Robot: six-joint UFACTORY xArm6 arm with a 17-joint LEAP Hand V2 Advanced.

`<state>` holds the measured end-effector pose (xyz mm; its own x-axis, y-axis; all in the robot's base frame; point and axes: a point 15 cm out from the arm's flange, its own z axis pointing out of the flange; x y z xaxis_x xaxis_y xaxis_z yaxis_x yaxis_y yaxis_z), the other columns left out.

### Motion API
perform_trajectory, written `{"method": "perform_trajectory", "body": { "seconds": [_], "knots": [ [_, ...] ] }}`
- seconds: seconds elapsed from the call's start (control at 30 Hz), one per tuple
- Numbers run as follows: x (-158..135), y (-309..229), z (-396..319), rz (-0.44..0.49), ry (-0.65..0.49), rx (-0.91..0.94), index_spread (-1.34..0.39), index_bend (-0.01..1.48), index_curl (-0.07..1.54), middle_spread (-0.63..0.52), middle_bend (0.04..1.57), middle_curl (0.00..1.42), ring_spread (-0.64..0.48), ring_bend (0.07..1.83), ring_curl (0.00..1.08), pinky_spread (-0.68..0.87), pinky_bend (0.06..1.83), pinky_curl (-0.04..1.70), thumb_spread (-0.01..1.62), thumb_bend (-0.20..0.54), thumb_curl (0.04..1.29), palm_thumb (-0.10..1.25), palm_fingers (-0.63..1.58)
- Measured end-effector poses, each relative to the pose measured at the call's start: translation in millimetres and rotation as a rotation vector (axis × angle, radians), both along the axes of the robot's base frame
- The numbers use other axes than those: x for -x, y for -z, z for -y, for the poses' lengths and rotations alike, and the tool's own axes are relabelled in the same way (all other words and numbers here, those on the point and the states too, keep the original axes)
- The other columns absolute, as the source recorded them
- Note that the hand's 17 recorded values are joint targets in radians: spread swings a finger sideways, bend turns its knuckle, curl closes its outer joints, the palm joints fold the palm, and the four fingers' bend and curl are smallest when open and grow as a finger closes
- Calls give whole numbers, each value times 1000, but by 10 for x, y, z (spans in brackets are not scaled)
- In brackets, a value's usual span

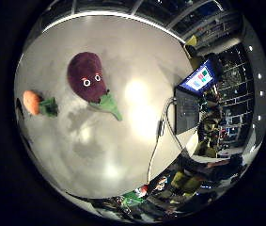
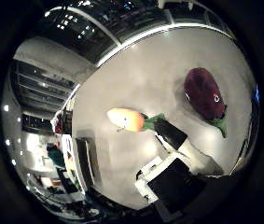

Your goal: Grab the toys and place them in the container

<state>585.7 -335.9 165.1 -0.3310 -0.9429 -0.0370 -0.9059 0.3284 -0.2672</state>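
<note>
A purple eggplant plush toy with eyes and a green stem (image 1: 87,75) lies on the white table (image 1: 133,132). An orange carrot plush toy with a green top (image 1: 34,102) lies beside it, a short way off. The right thumb side palm view shows the eggplant (image 2: 204,91) and the carrot (image 2: 127,119) on the same table. My hand (image 2: 173,168) is above the table, away from both toys. Its white and black fingers (image 2: 172,136) reach out fairly straight towards the carrot's green top and hold nothing.
An open laptop (image 1: 196,80) with a lit screen stands at the table's edge. Room furniture and shelves (image 2: 38,93) lie beyond the table's edges.
</note>
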Motion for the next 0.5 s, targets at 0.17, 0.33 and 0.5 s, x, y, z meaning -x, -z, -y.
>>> {"method": "perform_trajectory", "body": {
  "seconds": [0.17,0.33,0.5],
  "knots": [
    [55,299,158,-48,34,-35,-188,145,263,164,228,335,182,346,240,368,380,305,1051,-28,414,682,122],
    [99,479,205,-66,41,-37,-174,153,262,192,242,335,192,339,242,368,378,304,1058,-25,404,649,127],
    [125,636,189,-86,40,-44,-161,154,264,205,250,334,204,350,244,373,383,303,1059,-25,396,637,176]
  ]
}}
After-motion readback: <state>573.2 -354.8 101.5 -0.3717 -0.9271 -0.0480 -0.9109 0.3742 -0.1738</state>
